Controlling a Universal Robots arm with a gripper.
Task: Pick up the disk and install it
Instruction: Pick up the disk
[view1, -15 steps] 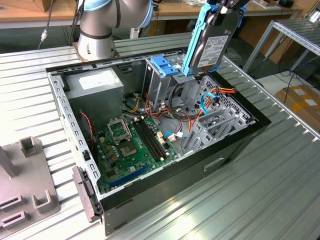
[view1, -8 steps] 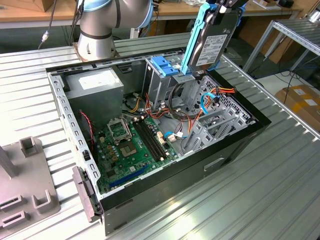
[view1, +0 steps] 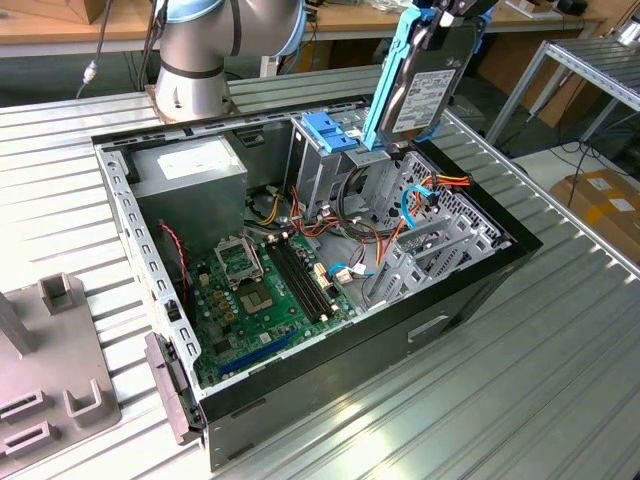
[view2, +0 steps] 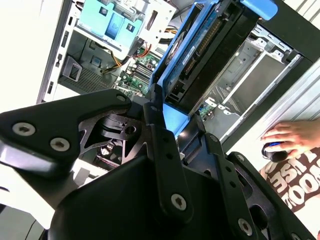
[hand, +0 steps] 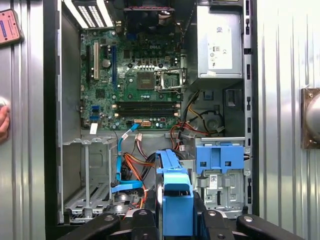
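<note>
The end effector (view1: 441, 22) is clamped on the upper end of the disk (view1: 425, 85), which hangs on edge and slightly tilted over the open computer case (view1: 470, 290). The disk's lower end is near the blue-topped drive cage (view1: 330, 132), and this on-edge hold likely suits an edge-first fit.

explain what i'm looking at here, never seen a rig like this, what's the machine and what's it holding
The grey-and-blue jointed robot arm stands at a ribbed metal table. The exterior view looks on from off the arm; both wrist views come from cameras riding on it. On the table lies an open black desktop computer case with a green circuit board inside. The arm's pincer is shut on the disk, a flat dark metal hard drive with white label and blue plastic rails, held on end above the case.
</note>
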